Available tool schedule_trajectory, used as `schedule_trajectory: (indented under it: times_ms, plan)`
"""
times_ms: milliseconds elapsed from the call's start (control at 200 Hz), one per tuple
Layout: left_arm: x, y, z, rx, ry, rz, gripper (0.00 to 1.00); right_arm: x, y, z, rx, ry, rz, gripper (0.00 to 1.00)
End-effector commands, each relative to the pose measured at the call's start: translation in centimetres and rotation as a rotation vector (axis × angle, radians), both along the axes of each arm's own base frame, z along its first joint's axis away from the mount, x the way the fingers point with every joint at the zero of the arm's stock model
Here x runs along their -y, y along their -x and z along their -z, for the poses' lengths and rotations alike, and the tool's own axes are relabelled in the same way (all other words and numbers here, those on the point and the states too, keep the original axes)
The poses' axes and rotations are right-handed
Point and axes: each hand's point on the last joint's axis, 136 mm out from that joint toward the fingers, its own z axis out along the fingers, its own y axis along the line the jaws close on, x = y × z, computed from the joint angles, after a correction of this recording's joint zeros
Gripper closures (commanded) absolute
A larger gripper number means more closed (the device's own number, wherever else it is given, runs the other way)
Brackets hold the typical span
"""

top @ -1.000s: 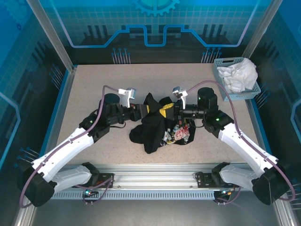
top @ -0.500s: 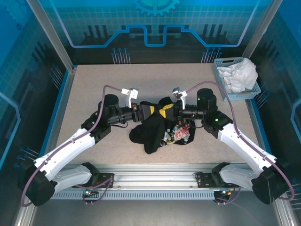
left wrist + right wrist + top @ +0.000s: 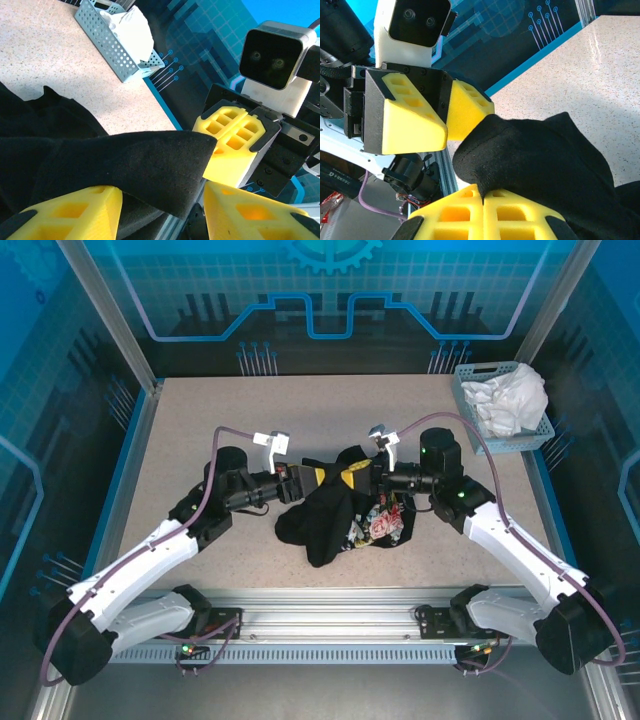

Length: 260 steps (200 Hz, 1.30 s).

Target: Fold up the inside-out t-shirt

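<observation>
Black t-shirt (image 3: 325, 525) sits clamped in the right gripper (image 3: 482, 195), one fold inside the parted left gripper (image 3: 162, 192).

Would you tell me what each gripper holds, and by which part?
The right gripper pinches a bunched fold of the inside-out t-shirt. The left gripper is open, holding nothing; cloth merely lies between its fingers.

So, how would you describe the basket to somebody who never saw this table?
Start from the speckled table and go to its far right corner. There stands a pale blue perforated basket holding crumpled white cloth, far from the black t-shirt in the middle.
</observation>
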Motion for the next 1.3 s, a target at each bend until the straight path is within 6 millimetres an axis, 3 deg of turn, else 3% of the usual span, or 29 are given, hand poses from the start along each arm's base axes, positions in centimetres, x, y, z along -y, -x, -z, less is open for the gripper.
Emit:
schedule_trajectory:
  times_ms: [0, 190, 300, 370, 450, 495, 605, 740, 915, 940, 1106, 1201, 1276, 1296]
  plan:
    - [0.4, -0.3, -0.9, 0.041, 0.013, 0.027, 0.51, 0.2, -0.5, -0.2, -0.003, -0.012, 0.013, 1.0]
    - [2.2, -0.7, -0.3, -0.003, 0.037, 0.084, 0.55, 0.2, -0.5, -0.1, -0.008, -0.02, 0.02, 1.0]
    - [2.5, -0.8, -1.3, 0.02, 0.056, 0.098, 0.84, 0.4, -0.7, 0.6, 0.004, 0.027, 0.034, 1.0]
    - [2.2, -0.9, -2.2, 0.046, 0.058, 0.075, 1.0, 1.8, -1.8, 2.2, -0.013, 0.159, 0.139, 0.97]
    - [1.9, -0.9, -3.0, 0.059, 0.069, 0.058, 1.0, 4.8, -4.1, 4.5, -0.054, 0.36, 0.356, 0.92]
    - [1.9, -0.9, -3.2, 0.052, 0.074, 0.056, 1.0, 5.4, -4.4, 4.9, -0.054, 0.422, 0.401, 0.89]
    - [2.1, -1.1, -3.1, 0.035, 0.071, 0.038, 1.0, 4.3, -3.6, 4.8, 0.019, 0.473, 0.389, 0.82]
    - [2.5, -1.4, -2.7, 0.019, 0.031, 0.001, 1.0, 3.7, -3.0, 4.8, 0.103, 0.528, 0.395, 0.63]
    - [2.8, -1.8, -2.8, 0.019, -0.001, -0.038, 1.0, 2.1, -1.0, 4.2, 0.187, 0.424, 0.366, 0.52]
    - [2.8, -1.8, -2.8, 0.018, 0.0, -0.039, 1.0, 2.0, -0.6, 5.3, 0.174, 0.425, 0.356, 0.51]
    - [2.9, -1.3, -4.2, 0.036, 0.034, -0.024, 1.0, 1.6, -1.2, 7.6, 0.135, 0.445, 0.368, 0.41]
    - [2.4, -0.8, -5.3, 0.053, 0.045, -0.03, 1.0, 2.7, -2.3, 8.5, 0.141, 0.545, 0.426, 0.42]
    - [1.8, -0.3, -6.2, 0.06, 0.05, -0.039, 1.0, 4.6, -3.2, 8.8, 0.148, 0.633, 0.501, 0.55]
    - [1.7, -0.2, -6.4, 0.059, 0.051, -0.038, 1.0, 4.8, -3.7, 7.6, 0.165, 0.633, 0.53, 0.6]
